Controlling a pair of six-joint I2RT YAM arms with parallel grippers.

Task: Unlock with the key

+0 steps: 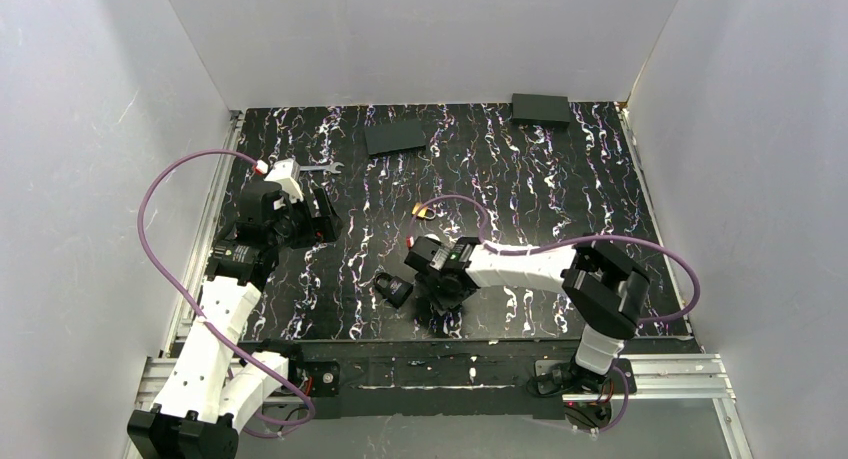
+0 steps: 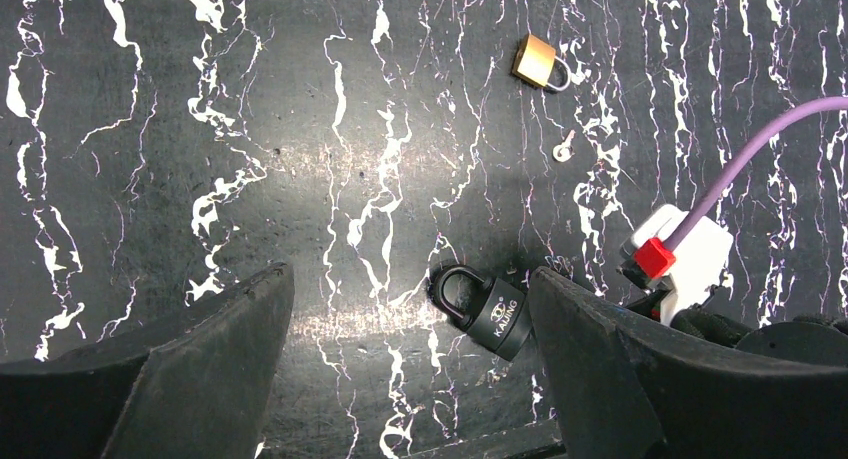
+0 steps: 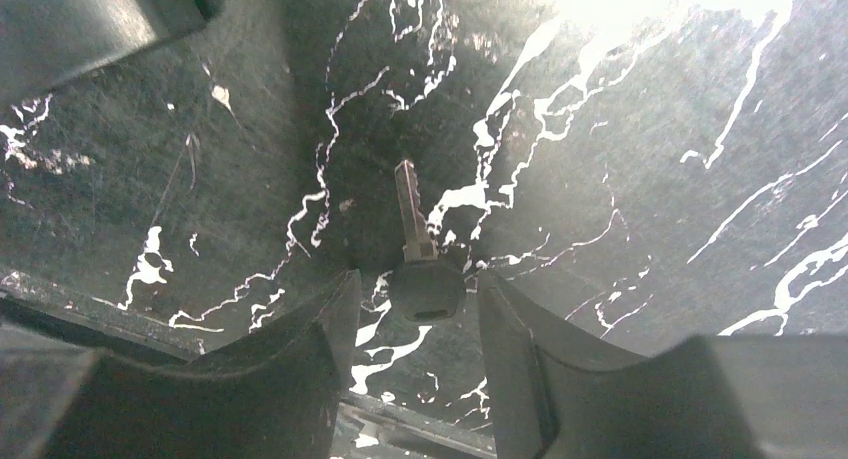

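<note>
The key [image 3: 420,269], with a rounded black head and a thin silvery blade, lies flat on the black marbled mat. My right gripper [image 3: 418,299] is low over it. The key's head sits between the two fingertips with a small gap on each side, so the jaws are open and touch nothing. In the top view the right gripper [image 1: 445,299] is near the front edge, just right of the black padlock [image 1: 394,288]. This padlock [image 2: 485,314] lies on its side with its shackle closed. My left gripper [image 2: 410,309] hangs wide open and empty above the mat, at the left [image 1: 310,219].
A brass padlock [image 2: 538,62] lies mid-mat with a small silvery key [image 2: 564,147] beside it. A flat wrench [image 1: 318,167] sits at the back left. Two black blocks [image 1: 395,136] [image 1: 540,109] rest near the back edge. White walls enclose the mat.
</note>
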